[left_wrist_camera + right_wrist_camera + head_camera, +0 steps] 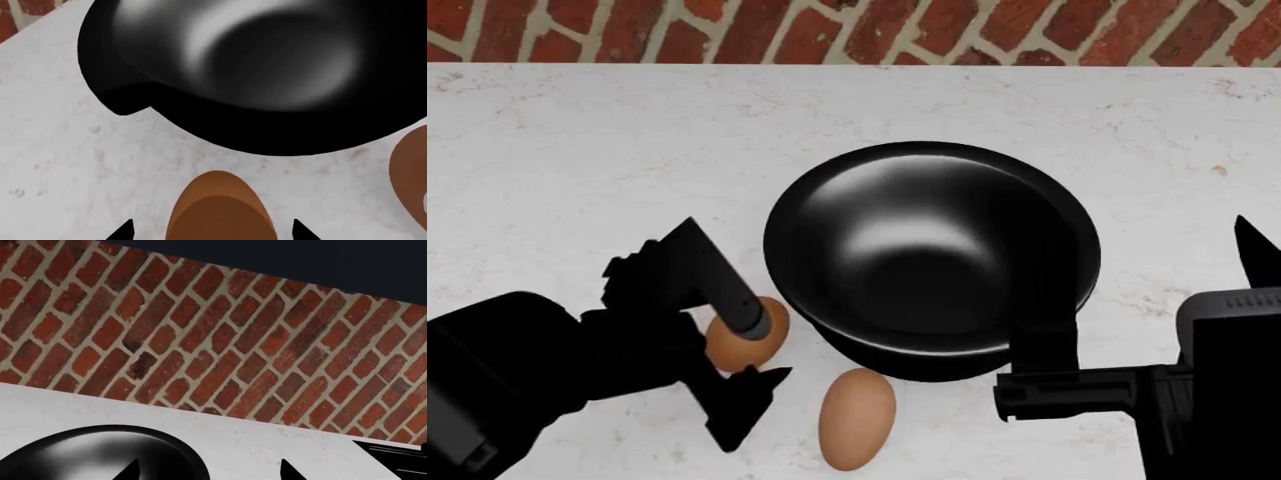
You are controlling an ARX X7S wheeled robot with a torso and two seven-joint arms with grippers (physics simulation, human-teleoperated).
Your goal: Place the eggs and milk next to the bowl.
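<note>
Left gripper [745,352]: your fingers are spread on either side of one brown egg [747,335], at about 8 o'clock from the bowl; whether the pads touch its shell, you can't tell.
Right gripper [1244,250]: one dark finger tip shows at the bowl's 3 o'clock; the wrist view shows two tips apart with nothing between them.
Bowl [932,255]: big, glossy black, round, flared rim over a narrower base, standing on the countertop.
Second egg [857,418]: smooth oval, lying free at the bowl's 6 o'clock, just beside the base.
Milk: you've got no sight of it in any view.
Countertop [587,150]: white, faintly mottled stone.
Brick wall [827,30]: red with pale mortar, along the far edge at 12 o'clock.
</note>
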